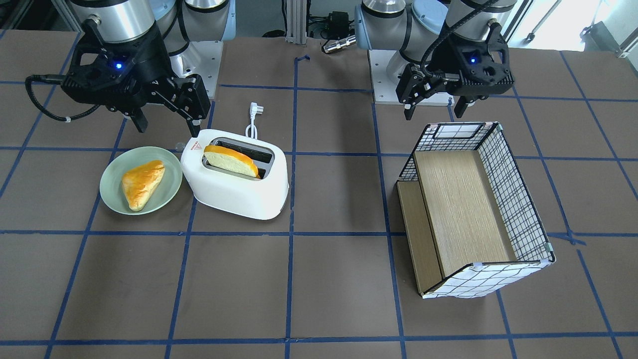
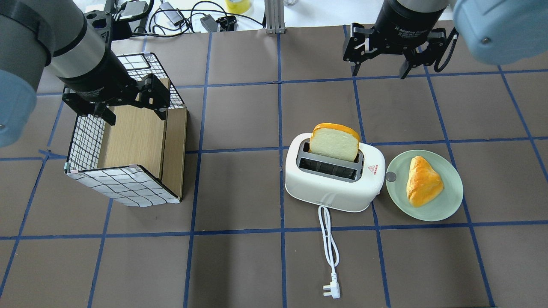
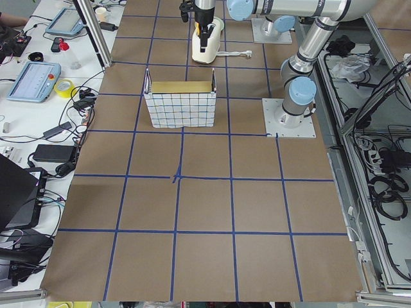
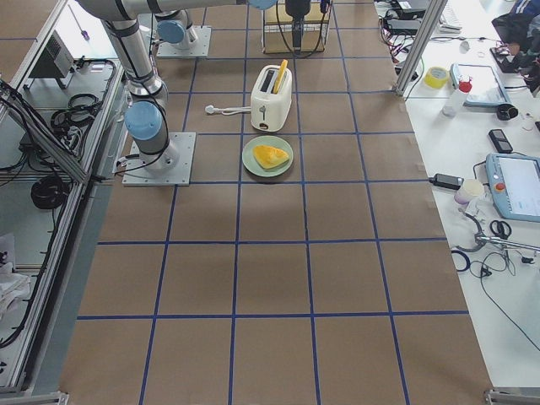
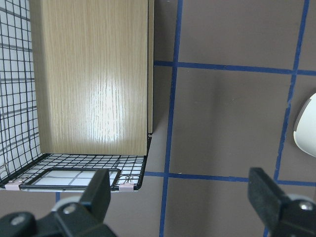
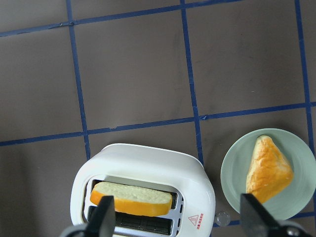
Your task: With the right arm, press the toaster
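White toaster holding bread slice, right claw wide open, empty, plug seen overhead, outside wrist view.

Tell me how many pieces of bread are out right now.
2: one slice stands in the toaster, in its slot farther from the robot; one triangular piece lies on the green plate. The other slot looks empty.

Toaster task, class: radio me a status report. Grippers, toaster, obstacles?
Right gripper open, high over toaster, no contact; left gripper open by basket. Bread slice stands up in slot. Plate with pastry close alongside.
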`<state>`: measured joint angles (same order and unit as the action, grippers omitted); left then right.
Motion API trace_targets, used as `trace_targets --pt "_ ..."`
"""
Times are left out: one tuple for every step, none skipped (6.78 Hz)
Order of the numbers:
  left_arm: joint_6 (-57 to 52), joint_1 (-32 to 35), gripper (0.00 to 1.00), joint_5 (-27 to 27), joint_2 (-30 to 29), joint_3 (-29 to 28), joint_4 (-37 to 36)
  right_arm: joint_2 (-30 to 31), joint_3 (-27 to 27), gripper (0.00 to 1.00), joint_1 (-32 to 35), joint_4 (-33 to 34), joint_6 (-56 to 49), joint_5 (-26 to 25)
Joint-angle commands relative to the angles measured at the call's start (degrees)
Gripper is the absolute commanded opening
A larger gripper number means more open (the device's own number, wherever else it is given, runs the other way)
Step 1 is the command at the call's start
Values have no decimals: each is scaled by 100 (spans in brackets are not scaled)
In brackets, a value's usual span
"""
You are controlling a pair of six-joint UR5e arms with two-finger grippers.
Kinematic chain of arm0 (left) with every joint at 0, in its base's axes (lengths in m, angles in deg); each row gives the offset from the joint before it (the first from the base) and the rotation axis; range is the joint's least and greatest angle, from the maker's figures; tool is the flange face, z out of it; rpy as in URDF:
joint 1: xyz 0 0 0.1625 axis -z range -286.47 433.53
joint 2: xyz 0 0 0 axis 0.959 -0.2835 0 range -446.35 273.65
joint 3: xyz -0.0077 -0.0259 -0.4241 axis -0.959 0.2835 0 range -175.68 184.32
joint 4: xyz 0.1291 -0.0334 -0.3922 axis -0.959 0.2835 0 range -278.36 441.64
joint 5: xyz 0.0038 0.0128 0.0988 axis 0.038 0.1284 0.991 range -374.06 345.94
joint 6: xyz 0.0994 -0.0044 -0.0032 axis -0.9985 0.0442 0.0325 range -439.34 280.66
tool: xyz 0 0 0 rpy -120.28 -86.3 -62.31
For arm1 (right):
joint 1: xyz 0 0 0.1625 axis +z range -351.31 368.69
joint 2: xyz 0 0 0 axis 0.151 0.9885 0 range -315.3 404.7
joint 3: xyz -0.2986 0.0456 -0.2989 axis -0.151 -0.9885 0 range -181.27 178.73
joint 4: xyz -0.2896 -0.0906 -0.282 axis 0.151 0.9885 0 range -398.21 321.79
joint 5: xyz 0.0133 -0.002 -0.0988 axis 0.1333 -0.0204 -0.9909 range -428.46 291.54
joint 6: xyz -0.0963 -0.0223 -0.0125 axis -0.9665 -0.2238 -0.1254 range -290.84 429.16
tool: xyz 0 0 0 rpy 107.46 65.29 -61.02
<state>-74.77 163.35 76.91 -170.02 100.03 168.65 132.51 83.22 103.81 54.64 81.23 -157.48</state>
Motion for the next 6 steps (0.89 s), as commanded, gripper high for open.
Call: trace_targets --pt "0 0 100 0 0 0 0 -1 -20 68 -73 -195 -12 -10" --pt "0 0 100 0 0 0 0 -1 -20 56 -100 -267 -38 -19" --pt "0 0 100 0 0 0 0 8 -20 50 -109 -302 -39 -37" --pt "0 0 100 0 0 0 0 8 -29 19 -187 -633 -47 -20" --pt "0 0 100 0 0 0 0 8 -20 1 -431 -1011 -187 -2" --pt "0 0 100 0 0 0 0 8 -20 0 -808 -1458 -884 242"
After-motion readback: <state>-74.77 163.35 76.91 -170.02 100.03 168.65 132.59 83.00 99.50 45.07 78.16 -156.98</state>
